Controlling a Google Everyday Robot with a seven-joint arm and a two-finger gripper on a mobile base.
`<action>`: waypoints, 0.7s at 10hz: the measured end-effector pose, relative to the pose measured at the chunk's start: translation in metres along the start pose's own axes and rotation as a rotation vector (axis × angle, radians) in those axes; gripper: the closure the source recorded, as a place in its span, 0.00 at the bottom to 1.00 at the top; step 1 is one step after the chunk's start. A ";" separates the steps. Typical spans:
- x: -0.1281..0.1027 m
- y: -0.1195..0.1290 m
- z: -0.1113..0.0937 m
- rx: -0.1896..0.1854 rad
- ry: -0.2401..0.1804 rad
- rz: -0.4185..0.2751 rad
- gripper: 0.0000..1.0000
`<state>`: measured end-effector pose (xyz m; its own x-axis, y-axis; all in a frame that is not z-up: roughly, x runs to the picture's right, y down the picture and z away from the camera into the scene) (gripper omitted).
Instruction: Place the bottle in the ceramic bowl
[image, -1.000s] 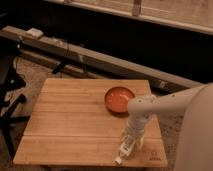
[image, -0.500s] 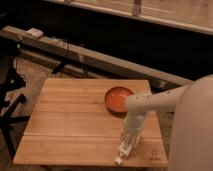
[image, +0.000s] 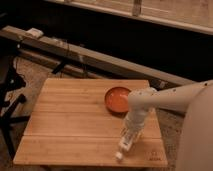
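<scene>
The ceramic bowl (image: 118, 99) is round and orange with a darker rim, and it sits empty on the right part of the wooden table (image: 75, 115). The small white bottle (image: 123, 147) is held in my closed gripper over the table's front right part with its narrow tip pointing toward the front. My gripper (image: 129, 136) points down and holds the upper end of the bottle, in front of the bowl and a little to its right. My white arm (image: 165, 99) reaches in from the right, past the bowl's right side.
The table's front edge lies just beyond the bottle's tip. A long dark rail (image: 90, 57) runs behind the table. A dark stand with cables (image: 12, 100) is at the left, and the floor (image: 172, 125) shows past the right edge.
The gripper and the bottle stay in almost the same spot at the front right of the table. The arm's upper part has shifted only slightly.
</scene>
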<state>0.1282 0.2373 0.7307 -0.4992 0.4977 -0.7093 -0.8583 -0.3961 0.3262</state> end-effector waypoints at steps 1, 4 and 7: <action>-0.006 0.004 -0.029 0.000 -0.029 -0.005 1.00; -0.033 0.025 -0.103 0.012 -0.081 -0.067 1.00; -0.097 0.041 -0.146 0.012 -0.112 -0.152 1.00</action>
<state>0.1584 0.0603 0.7215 -0.3735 0.6338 -0.6773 -0.9257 -0.3012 0.2287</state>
